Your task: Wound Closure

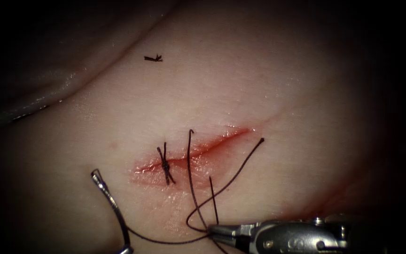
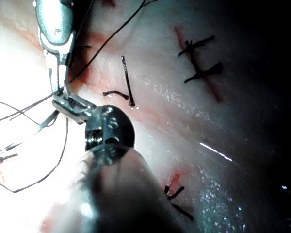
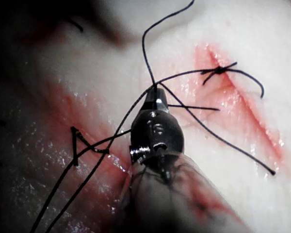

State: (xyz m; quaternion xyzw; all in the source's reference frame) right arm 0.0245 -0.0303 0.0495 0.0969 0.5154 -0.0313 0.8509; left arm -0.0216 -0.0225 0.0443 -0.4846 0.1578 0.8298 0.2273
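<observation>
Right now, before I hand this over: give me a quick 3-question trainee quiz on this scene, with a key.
1. True or false: the right tool holds the needle.
2. In the endoscope view, on which side of the cut is the needle? A: left. B: right. C: driven across it.
3. How many knotted stitches cross the cut in the endoscope view?

Key:
1. False. Its jaws are shut on the thread.
2. A. Its visible curve is held off the surface, not in the tissue.
3. One.

What the left tool holds I cannot tell.
</observation>
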